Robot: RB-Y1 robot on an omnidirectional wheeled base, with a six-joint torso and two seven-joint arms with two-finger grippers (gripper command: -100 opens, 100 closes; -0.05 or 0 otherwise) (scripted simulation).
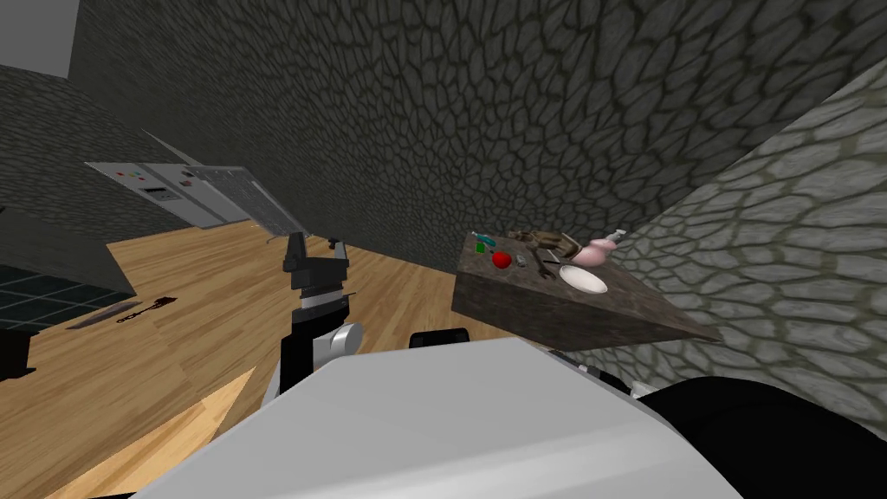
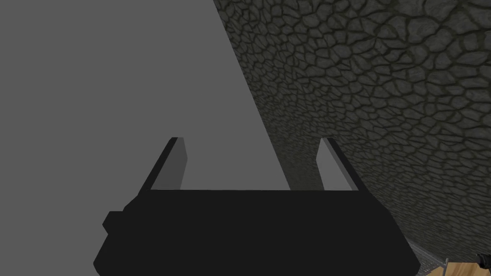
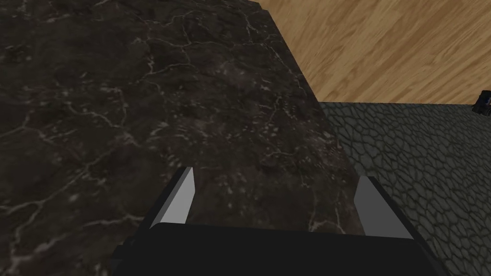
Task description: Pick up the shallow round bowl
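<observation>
Head view showed the shallow round white bowl point(image 1: 582, 279) lying on the dark marble block table point(image 1: 520, 305), just beside a pink bulbous bottle point(image 1: 593, 251) and near a red round fruit point(image 1: 501, 259), well apart from my left gripper point(image 1: 316, 246), its fingers spread wide, while my right gripper point(image 3: 278, 175), likewise spread and empty, faced that marble.

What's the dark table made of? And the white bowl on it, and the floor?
The table looks like dark marble: blackish-brown with thin pale veins. The bowl is plain white and smooth, maybe ceramic; its look leaves that open. The floor looks like wood: light brown planks with grain lines.
</observation>
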